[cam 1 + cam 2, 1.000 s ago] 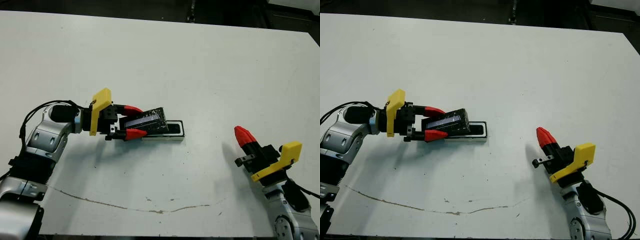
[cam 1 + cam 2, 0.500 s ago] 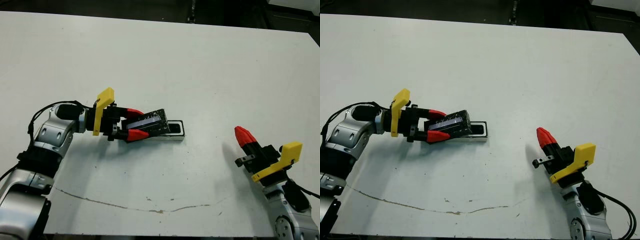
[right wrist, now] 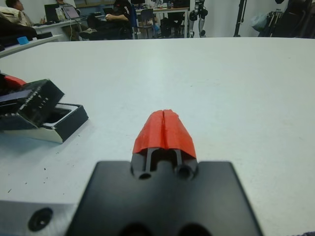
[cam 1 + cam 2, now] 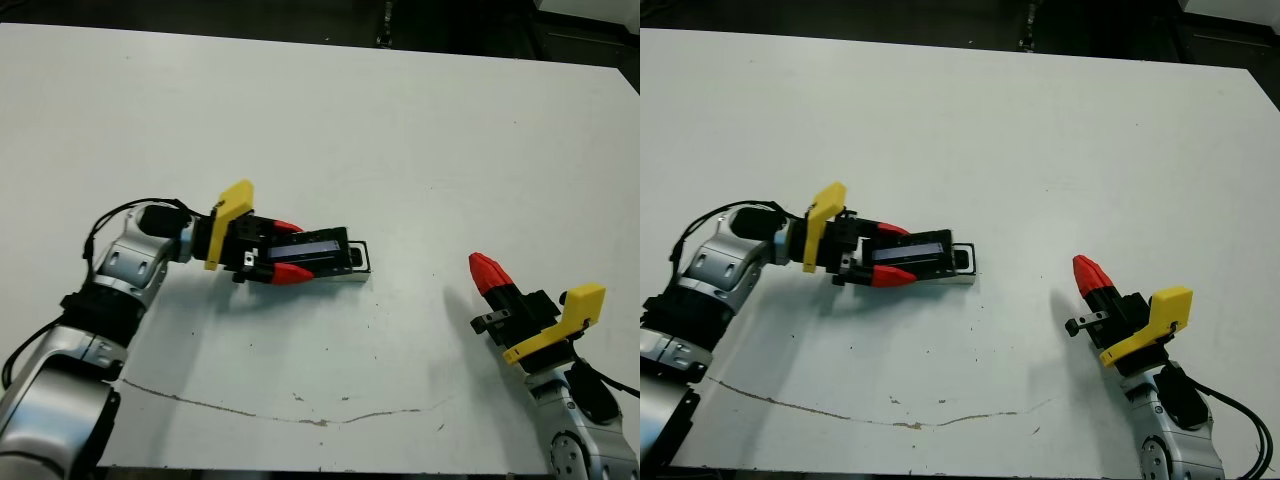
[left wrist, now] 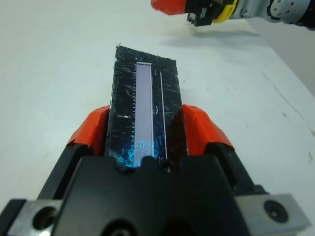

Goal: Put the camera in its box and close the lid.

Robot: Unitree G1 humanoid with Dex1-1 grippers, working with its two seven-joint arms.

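Note:
My left gripper (image 4: 290, 250) is shut on the lid (image 4: 318, 247), a glossy black cover with a pale strip (image 5: 144, 105); its red fingers (image 5: 197, 129) press the lid's two long sides. The lid is held at a slant over the box (image 4: 358, 262), whose right end still pokes out with a dark opening (image 3: 59, 116). The camera is hidden. At the front right my right gripper (image 4: 487, 271) rests shut and holds nothing, well apart from the box.
A thin brown streak (image 4: 300, 415) runs across the table near its front edge. Beyond the table's far side, people sit at desks (image 3: 118, 14) in the right wrist view.
My left gripper has carried the lid to the right and lowered it, still at a slant, over the box, covering more of it. The right arm has not moved.

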